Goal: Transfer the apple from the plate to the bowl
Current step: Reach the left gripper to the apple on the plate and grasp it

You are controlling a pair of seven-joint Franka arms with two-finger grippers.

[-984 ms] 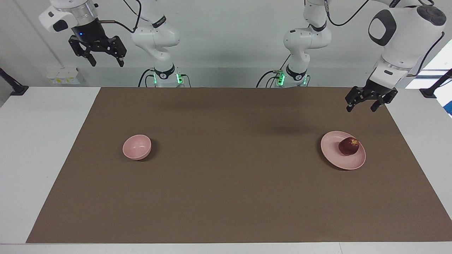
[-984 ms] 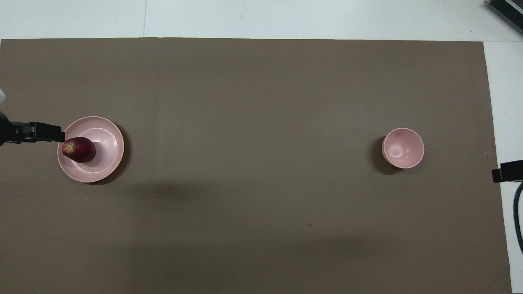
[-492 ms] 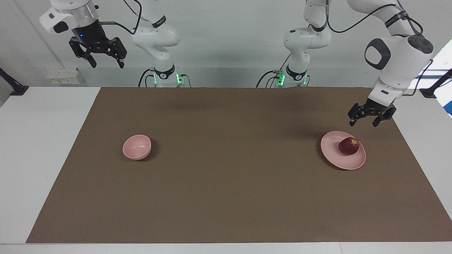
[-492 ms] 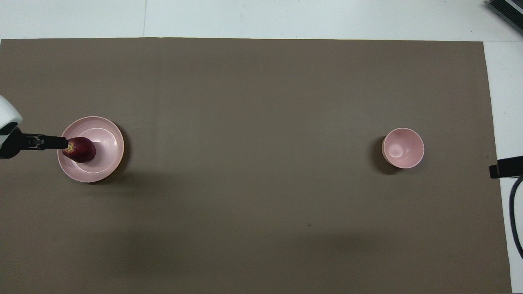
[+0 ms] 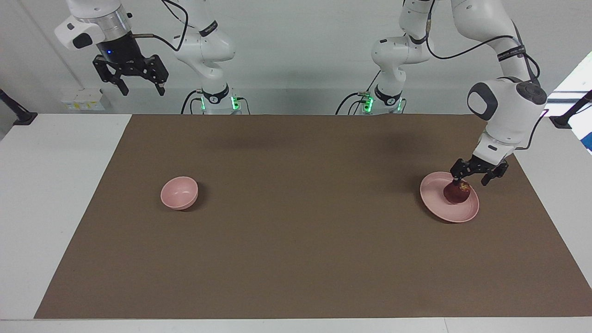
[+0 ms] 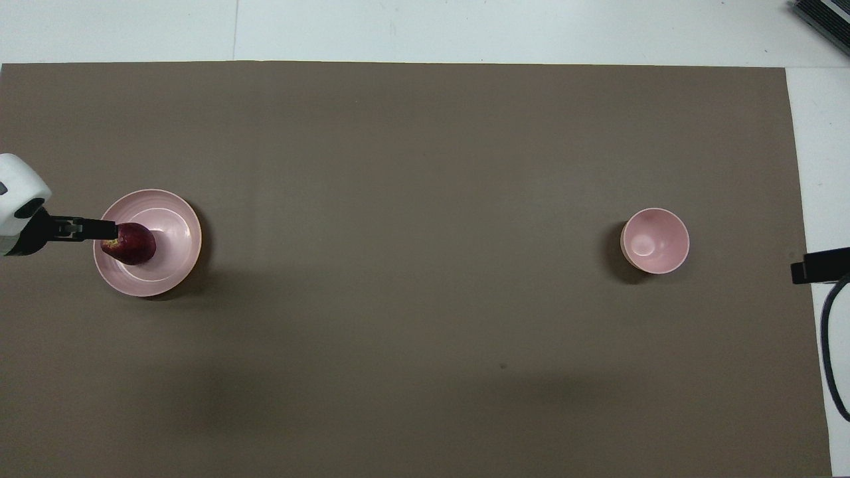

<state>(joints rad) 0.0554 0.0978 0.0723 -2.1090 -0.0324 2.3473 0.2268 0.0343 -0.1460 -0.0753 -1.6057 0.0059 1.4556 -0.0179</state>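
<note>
Two fingers of the left pincer (image 5: 471, 182) stood spread apart, gripping nothing, just above the apple (image 5: 457, 194), which sat under it on the plate (image 5: 437, 203). The bowl (image 5: 179, 193) lay well apart, toward the right arm's end of the tabletop (image 5: 296, 259), where the right pincer (image 5: 141, 89) waited high, open and empty

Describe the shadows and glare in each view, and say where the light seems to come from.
Facing view: the bowl and plate cast short dark shadows on the brown mat, with soft arm shadows near the robots; bright glare at the window edge by the left arm. Overhead view: a small highlight inside the bowl, broad faint shadows low on the mat. This suggests diffuse lighting from above.
</note>
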